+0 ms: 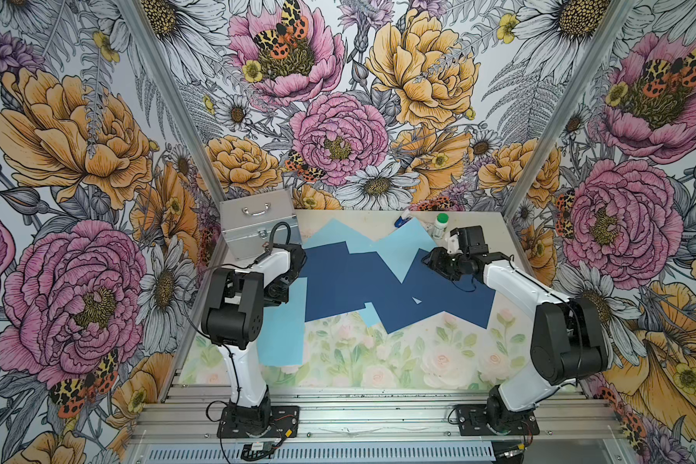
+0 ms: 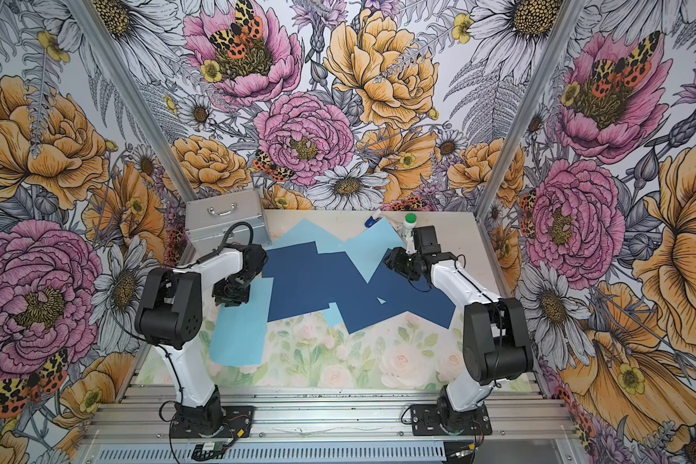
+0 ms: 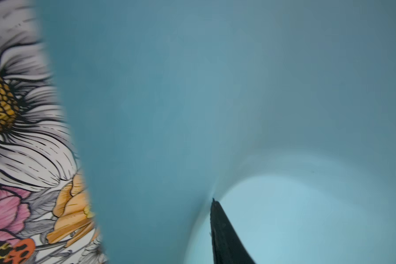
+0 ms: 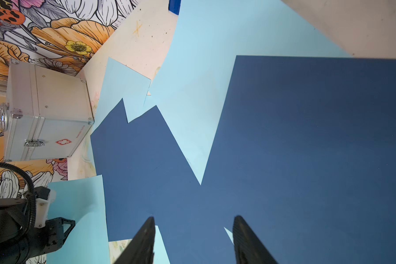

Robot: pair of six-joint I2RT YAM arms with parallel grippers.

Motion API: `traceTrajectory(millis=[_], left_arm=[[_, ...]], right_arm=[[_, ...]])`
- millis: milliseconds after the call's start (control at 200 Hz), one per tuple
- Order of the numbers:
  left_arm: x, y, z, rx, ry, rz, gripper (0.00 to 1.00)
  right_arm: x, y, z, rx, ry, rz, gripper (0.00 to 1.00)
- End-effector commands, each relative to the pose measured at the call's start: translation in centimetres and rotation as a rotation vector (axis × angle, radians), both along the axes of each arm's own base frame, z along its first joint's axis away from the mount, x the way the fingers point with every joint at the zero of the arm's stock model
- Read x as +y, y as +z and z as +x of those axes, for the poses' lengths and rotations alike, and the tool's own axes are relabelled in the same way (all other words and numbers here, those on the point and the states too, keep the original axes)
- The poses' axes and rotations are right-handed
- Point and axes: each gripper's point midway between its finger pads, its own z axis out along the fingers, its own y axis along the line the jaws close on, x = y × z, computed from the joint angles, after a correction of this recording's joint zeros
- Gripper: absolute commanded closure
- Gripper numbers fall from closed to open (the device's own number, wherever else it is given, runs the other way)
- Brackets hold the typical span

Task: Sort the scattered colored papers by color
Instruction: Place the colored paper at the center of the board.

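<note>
A: Left gripper (image 2: 234, 295) — pinching that light blue sheet (image 2: 238, 337) at the table's (image 2: 378, 361) left edge?
B: Can't tell, paper covers the lens. Right gripper (image 4: 193, 242) spread, hovering over navy sheets (image 1: 350, 285) mid-table — more light blue (image 1: 406, 245) behind.

Light blue papers (image 1: 402, 245) and navy papers (image 1: 338, 289) overlap, seemingly flat.

Navy sheets (image 1: 346, 285) overlap sky-blue ones (image 1: 282, 333); left claw (image 1: 276, 291) seemingly touches one
</note>
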Motion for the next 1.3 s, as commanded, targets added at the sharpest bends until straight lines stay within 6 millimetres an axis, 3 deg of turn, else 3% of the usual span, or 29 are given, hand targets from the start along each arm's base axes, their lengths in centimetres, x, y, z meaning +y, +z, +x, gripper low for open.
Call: traceTrajectory(millis=[0,120,375,425,435,470,605,681,796,1021,1141,1161,1296], left_arm=[[1.2,1.0,0.5,-0.053,0.029,0.058,0.6],[1.8,1.8,0.7,-0.091,0.054,0.069,0.5],[6.2,5.9,0.3,-0.161,0.127,0.239,0.34],[6.7,6.4,0.3,-0.176,0.141,0.249,0.29],[6.8,7.2,0.2,-0.206,0.148,0.246,0.25],[6.8,8.0,0.3,-0.24,0.16,0.23,0.03],[5.3,11.0,1.4,-0.375,0.158,0.154,0.02],[2.4,12.6,2.9,-0.455,0.104,0.06,0.02],[-4.3,13.8,5.7,-0.539,-0.025,-0.162,0.02],[-18.8,11.4,12.0,-0.631,-0.224,-0.766,0.02],[-25.0,12.0,14.1,-0.643,-0.299,-1.01,0.02],[-26.1,10.6,14.5,-0.611,-0.299,-1.036,0.02],[-33.4,10.0,14.8,-0.52,-0.404,-1.258,0.02]], right_arm=[[0.5,0.0,0.1,-0.011,0.019,-0.021,0.44],[1.1,0.0,0.1,-0.009,0.033,-0.022,0.44],[1.4,0.4,0.1,-0.011,0.047,-0.032,0.44],[1.4,0.5,0.1,-0.011,0.05,-0.04,0.44],[1.3,0.6,0.1,-0.011,0.05,-0.041,0.44],[1.3,0.7,0.1,-0.015,0.053,-0.05,0.43],[0.5,1.1,0.4,-0.022,0.055,-0.111,0.43],[-0.1,1.2,0.7,-0.026,0.046,-0.142,0.42],[-1.3,0.3,1.1,-0.006,0.02,-0.171,0.41],[-3.0,-0.9,2.1,0.027,-0.007,-0.187,0.39],[-6.1,-1.2,2.0,0.057,-0.084,-0.202,0.38],[-6.9,-1.4,1.9,0.069,-0.107,-0.19,0.37],[-11.9,-3.0,0.5,0.137,-0.242,-0.159,0.31]])
